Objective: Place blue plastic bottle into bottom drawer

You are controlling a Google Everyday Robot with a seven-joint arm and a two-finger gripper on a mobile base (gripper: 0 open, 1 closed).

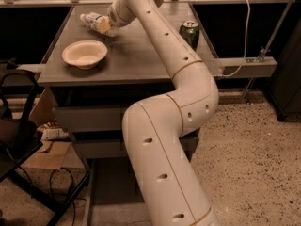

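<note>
The blue plastic bottle (92, 20) lies on its side at the far left of the grey table top (136, 55), white cap pointing left. My gripper (106, 27) is at the bottle's right end, right against it, with the wrist coming in from the right. My white arm runs from the bottom of the view up across the table. The bottom drawer (109, 190) stands pulled out low under the table, a flat grey tray partly hidden by my arm.
A white bowl (84, 54) sits on the table in front of the bottle. A green soda can (189, 32) stands at the table's right edge. Two closed drawers (89, 117) are under the top. A black chair (16, 140) and cardboard (47, 152) are at the left.
</note>
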